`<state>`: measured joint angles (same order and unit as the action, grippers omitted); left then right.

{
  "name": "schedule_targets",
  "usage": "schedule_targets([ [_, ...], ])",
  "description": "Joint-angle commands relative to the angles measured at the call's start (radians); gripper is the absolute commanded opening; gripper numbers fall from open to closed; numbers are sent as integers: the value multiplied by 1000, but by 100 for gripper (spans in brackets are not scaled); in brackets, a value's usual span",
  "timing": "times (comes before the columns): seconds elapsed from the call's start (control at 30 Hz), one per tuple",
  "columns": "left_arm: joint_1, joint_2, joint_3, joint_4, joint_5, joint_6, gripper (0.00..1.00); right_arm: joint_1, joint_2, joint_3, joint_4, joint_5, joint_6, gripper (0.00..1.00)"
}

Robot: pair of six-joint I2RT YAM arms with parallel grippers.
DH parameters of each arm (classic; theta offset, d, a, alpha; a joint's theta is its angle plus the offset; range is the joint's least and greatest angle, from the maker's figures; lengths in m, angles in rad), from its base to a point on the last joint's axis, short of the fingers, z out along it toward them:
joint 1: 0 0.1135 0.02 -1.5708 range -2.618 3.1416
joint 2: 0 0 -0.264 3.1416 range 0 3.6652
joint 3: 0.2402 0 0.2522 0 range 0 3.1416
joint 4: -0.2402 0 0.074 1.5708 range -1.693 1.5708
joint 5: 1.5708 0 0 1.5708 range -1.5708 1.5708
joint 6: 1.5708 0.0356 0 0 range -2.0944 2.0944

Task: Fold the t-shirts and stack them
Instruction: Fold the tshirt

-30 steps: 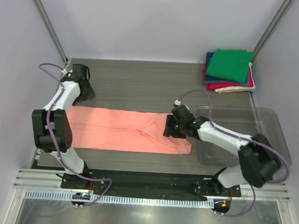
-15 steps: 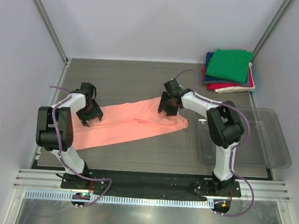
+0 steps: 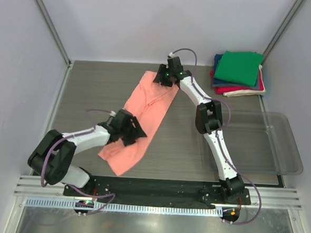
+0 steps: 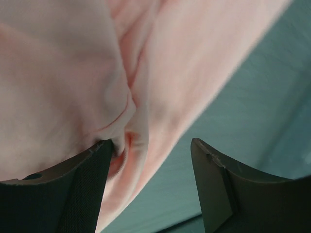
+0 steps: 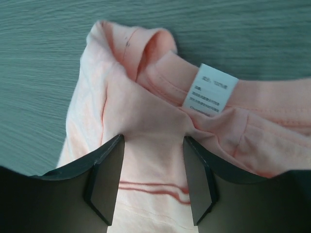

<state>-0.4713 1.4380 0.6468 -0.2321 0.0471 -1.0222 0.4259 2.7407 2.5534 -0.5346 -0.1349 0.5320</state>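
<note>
The folded t-shirts (image 3: 238, 71) sit stacked at the desk's (image 3: 93, 91) far right corner. The salmon-pink t-shirt (image 3: 145, 108) lies diagonally, a long strip, not yet squared or stacked. The right pincer (image 3: 166, 77) pinches bunched cloth by its collar; whether the left pincer (image 3: 128, 132) grips cannot be told.

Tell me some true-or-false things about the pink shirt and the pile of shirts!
1. The green shirt is on top of the pile. True.
2. The pink shirt is in the clear tray. False: it is over the table, and the tray sits apart to the right.
3. A white label shows at the pink shirt's neck. True.
4. The pink shirt is folded into a neat square. False: it is stretched out long between the left gripper and the right gripper.
</note>
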Motion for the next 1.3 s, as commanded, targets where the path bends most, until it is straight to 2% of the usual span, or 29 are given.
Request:
schedule_targets([
  [0.0,-265,125,-128,181,186,-347,69,20,112,-47,63,-127,-6,58],
  [0.1,-425,246,-40,279,195,-430,70,20,129,-39,172,-182,11,59],
  [0.2,-483,323,33,297,195,-458,68,20,134,-41,266,-180,23,60],
  [0.33,-489,265,47,235,146,-421,67,11,116,-48,274,-83,22,61],
  [0.37,-489,242,54,126,122,-405,67,7,108,-54,274,-63,31,61],
  [0.53,-494,49,102,-154,-16,-303,68,-13,56,-143,268,99,78,61],
  [0.57,-494,17,106,-244,-73,-279,69,-15,36,-157,260,191,92,60],
  [0.8,-494,-220,140,-539,-303,-248,71,-33,65,-93,231,348,172,60],
  [0.9,-494,-277,180,-616,-345,-225,72,-33,97,-26,220,389,204,60],
  [0.97,-494,-297,186,-627,-342,-213,72,-35,102,-12,255,357,211,60],
  [1.07,-495,-338,159,-609,-322,-213,71,-35,32,-67,370,223,172,66],
  [1.1,-498,-368,130,-599,-317,-214,70,-35,5,-84,399,184,163,74],
  [1.17,-501,-398,100,-572,-306,-216,70,-32,-63,-90,430,86,111,81],
  [1.2,-503,-415,73,-563,-308,-216,70,-30,-87,-87,430,60,86,92],
  [1.27,-503,-450,50,-541,-311,-213,70,-26,-149,-111,418,14,43,100],
])
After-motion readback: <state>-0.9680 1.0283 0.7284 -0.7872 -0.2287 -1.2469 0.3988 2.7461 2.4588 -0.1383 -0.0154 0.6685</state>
